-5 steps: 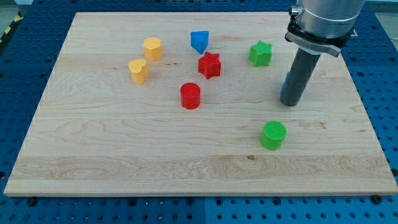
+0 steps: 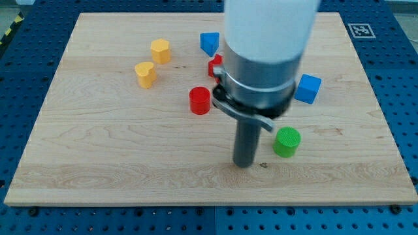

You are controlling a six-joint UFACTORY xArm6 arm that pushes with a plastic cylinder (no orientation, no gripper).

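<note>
My tip (image 2: pixel 244 163) rests on the wooden board (image 2: pixel 98 156) near the view's bottom centre. The nearest block is a green cylinder (image 2: pixel 287 141), a short way to the tip's right and apart from it. A red cylinder (image 2: pixel 200 100) stands up and to the left of the tip. The red star (image 2: pixel 213 66) shows only as a sliver behind my arm. A blue cube (image 2: pixel 307 89) sits to the right of the arm. The green star is hidden behind the arm.
A blue triangular block (image 2: pixel 209 43) lies near the view's top centre. Two yellow blocks stand at the upper left: one hexagonal (image 2: pixel 160 50), one heart-shaped (image 2: pixel 145 74). The arm's wide body covers the board's upper middle.
The arm has swung from the right side to the bottom centre, its tip now left of the green cylinder. The blue cube, hidden behind the rod before, now shows; the green star is now covered.
</note>
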